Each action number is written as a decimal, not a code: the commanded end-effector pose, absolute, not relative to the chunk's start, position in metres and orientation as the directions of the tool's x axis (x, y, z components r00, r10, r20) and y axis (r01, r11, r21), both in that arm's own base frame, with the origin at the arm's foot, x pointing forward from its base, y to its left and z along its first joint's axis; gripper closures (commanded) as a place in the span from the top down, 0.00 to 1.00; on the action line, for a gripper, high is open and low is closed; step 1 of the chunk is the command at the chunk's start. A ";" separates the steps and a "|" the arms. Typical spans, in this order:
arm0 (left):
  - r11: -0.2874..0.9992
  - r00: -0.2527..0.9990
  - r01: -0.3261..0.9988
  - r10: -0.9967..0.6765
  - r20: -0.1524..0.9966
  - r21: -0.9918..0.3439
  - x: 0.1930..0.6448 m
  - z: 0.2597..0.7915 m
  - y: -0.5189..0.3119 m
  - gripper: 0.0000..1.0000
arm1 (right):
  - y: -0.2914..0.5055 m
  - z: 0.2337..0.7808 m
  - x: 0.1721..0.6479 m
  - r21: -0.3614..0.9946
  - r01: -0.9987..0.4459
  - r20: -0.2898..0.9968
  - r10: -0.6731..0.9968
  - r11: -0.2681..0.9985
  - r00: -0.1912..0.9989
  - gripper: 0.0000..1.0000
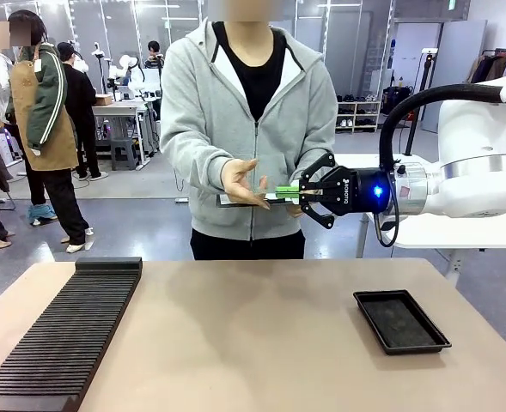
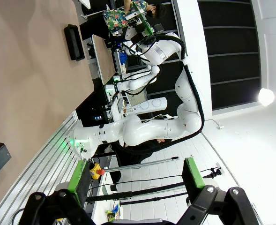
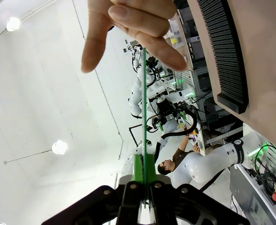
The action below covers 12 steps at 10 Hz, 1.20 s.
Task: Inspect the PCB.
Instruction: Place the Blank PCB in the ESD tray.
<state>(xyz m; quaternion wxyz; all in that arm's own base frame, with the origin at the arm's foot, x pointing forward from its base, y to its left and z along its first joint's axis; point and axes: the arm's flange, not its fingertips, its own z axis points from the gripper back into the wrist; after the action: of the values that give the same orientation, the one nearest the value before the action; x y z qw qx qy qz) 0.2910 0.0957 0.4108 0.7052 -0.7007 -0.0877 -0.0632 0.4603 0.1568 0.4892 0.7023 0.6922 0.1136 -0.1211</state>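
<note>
My right gripper (image 1: 302, 192) reaches in from the right, chest-high in front of the person, and is shut on one edge of the PCB (image 1: 283, 190), a thin green board held flat. The person's open hand (image 1: 244, 182) is at the board's far end, with a grey clipboard (image 1: 232, 202) just under it. In the right wrist view the PCB (image 3: 143, 117) is an edge-on green line running from my right gripper (image 3: 143, 164) up to the person's fingers (image 3: 138, 23). My left gripper (image 2: 134, 174) is open with nothing between its green pads (image 2: 77, 177).
A shallow black tray (image 1: 400, 320) lies on the tan table (image 1: 253, 343) at the right. A long black slotted rack (image 1: 64, 335) runs along the table's left side. People stand farther back on the left.
</note>
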 end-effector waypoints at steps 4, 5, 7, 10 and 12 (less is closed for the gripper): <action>0.007 0.976 0.216 0.035 0.216 -0.976 0.290 0.412 0.097 1.00 | 0.154 0.495 0.459 0.954 0.299 -0.300 0.023 0.023 0.954 0.03; 0.007 0.976 0.216 0.035 0.216 -0.976 0.290 0.412 0.097 1.00 | 0.149 0.501 0.455 0.966 0.249 -0.252 0.038 0.072 0.967 0.03; 0.007 0.976 0.216 0.035 0.216 -0.976 0.290 0.412 0.097 1.00 | 0.121 0.513 0.446 0.970 0.158 -0.174 0.073 0.186 0.982 0.03; 0.007 0.976 0.216 0.035 0.216 -0.976 0.290 0.412 0.097 1.00 | 0.068 0.519 0.425 0.930 0.096 -0.129 0.071 0.356 0.989 0.03; 0.007 0.976 0.216 0.035 0.216 -0.976 0.290 0.412 0.097 1.00 | 0.043 0.512 0.418 0.849 0.033 -0.062 0.037 0.528 0.997 0.03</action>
<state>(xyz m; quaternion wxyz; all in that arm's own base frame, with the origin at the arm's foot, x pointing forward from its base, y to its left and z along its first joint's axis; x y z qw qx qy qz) 0.2910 0.0958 0.4107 0.7051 -0.7008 -0.0876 -0.0631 0.4210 0.0450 0.5167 0.8525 0.5184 0.0667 -0.0093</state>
